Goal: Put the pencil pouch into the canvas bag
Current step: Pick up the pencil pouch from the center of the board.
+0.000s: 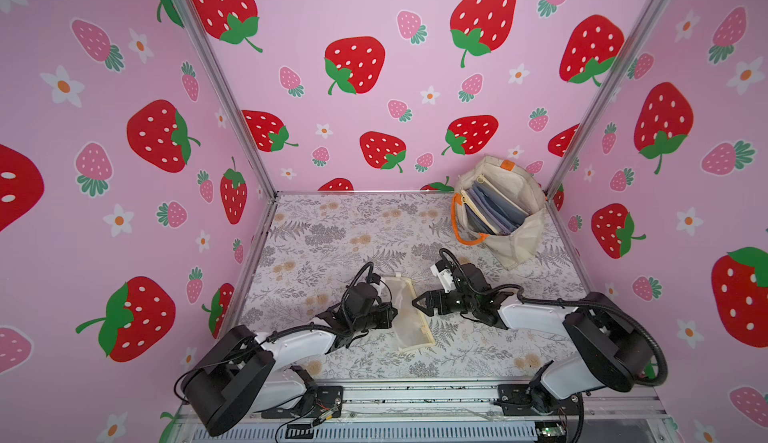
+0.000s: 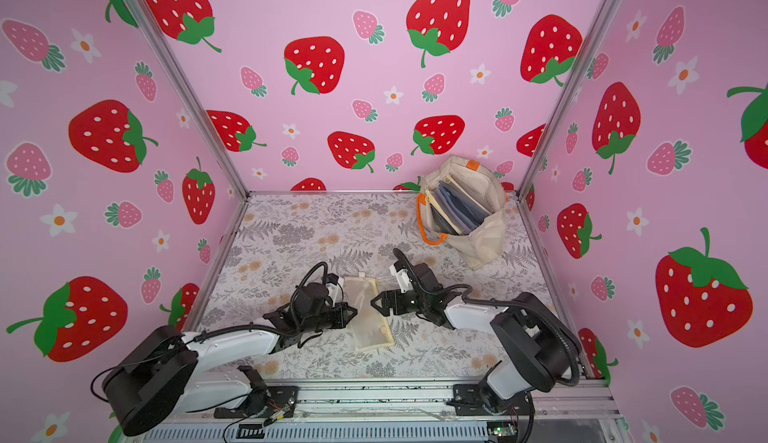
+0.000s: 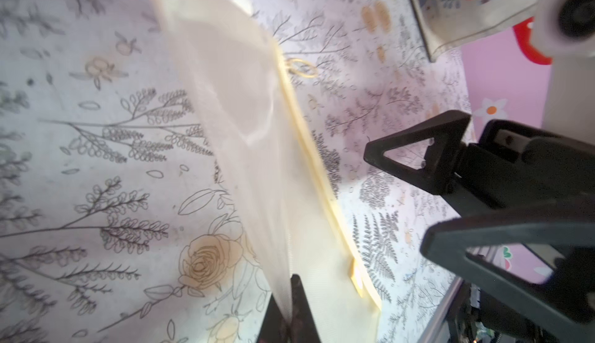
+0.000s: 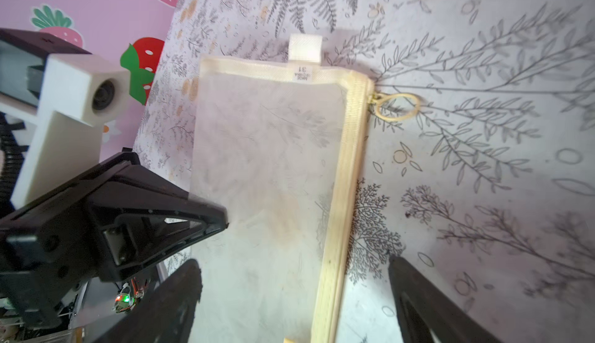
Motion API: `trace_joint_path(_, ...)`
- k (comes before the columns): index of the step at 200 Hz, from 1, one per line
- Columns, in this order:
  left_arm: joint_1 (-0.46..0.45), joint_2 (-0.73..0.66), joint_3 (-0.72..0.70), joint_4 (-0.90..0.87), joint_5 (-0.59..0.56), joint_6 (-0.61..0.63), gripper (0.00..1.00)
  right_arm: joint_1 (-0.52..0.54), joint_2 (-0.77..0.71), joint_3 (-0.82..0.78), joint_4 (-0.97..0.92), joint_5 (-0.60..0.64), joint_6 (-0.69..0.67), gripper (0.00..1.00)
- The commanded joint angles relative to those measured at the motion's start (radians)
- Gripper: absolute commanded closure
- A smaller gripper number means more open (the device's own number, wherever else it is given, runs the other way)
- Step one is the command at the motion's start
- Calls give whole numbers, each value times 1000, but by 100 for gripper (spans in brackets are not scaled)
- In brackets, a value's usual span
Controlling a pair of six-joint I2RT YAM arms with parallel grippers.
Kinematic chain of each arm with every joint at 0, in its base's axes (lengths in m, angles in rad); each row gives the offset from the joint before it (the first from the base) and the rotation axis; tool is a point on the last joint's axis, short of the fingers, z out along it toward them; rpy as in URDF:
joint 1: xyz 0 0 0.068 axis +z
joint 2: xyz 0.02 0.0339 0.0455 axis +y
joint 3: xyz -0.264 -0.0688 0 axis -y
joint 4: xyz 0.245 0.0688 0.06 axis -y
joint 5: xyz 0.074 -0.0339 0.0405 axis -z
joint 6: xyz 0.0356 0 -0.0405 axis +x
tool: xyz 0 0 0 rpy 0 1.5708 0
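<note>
Pouch (image 1: 409, 328) long axis far-near, zipper (image 4: 347, 180) rightward; left end effector (image 1: 392, 311) clamps it, right end effector (image 1: 417, 301) wide.

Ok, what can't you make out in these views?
How much of the cream mesh zip pouch the left gripper pinches: cut off by the left wrist view's bottom edge.
How many flat pouches fill the beige canvas tote with orange handles: overlapping, too small in both top views.
Small print on the pouch's label: blurred in the right wrist view.
</note>
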Motion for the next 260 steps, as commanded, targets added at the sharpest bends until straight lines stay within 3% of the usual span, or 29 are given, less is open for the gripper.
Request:
trace_joint_path(1,8,-114,43,-83,-17,76,100,-31,-93,-17,-60,-47,-48,8)
trace_joint_path(44,15,-299,127,-168,15,176,100,-51,-218,2,-45,-145,-133,7)
trace_joint_path(89,15,-429,158,-110,110,225,100,-54,-268,29,53,-246,-175,7)
trace_joint_path(176,16,-463,108,68,220,175,100,-31,-224,55,226,-381,-167,9)
trace_joint_path(199,16,-454,103,86,228,170,100,-14,-207,61,251,-386,-165,15)
trace_joint_path(260,15,-422,85,91,209,168,100,-11,-232,55,309,-419,-135,47)
